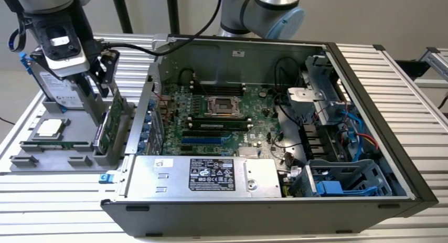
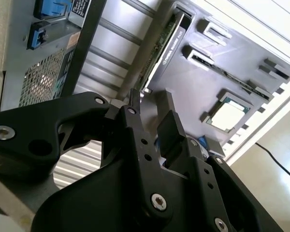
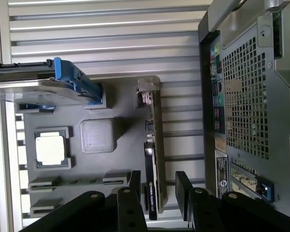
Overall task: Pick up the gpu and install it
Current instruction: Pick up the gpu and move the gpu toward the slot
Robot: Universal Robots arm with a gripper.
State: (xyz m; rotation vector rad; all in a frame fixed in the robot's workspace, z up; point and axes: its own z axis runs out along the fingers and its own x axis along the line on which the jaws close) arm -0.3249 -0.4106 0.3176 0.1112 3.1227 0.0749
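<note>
**Inventory, from the exterior view's left to its right**

1. Worktop (image 1: 56,206), one: ribbed metal slats, carrying everything below.
2. Grey fixture tray (image 1: 73,133), one, at the exterior view's left.
3. Hard drive (image 1: 60,91), one: silver with a blue frame, standing upright at the tray's far end.
4. Processor chip (image 1: 50,128), one: lying flat in a square recess.
5. Memory stick (image 1: 56,146), one: long, narrow and green, on edge in a slot nearer us than the chip.
6. Pincer (image 3: 158,176), one: black, hanging over the tray's case-side edge. We record its fingers (image 3: 182,186) as apart, one on each side of the gpu's upper edge, with a gap showing on both sides.
7. Gpu (image 1: 112,122), one: in the tray, not in the case, standing on its long edge in the slot nearest the case.
   - Its long axis runs near to far in the exterior view, parallel to the case wall, and the green board face shows there.
   - In the first wrist view its pale metal bracket end points toward the hard drive's end of the tray, and its black end lies between the fingers.
8. Computer case (image 1: 245,217), one: lying open just beside the tray, with one motherboard (image 1: 178,104) exposed and one silver power supply (image 1: 203,175) along its near side.
</note>
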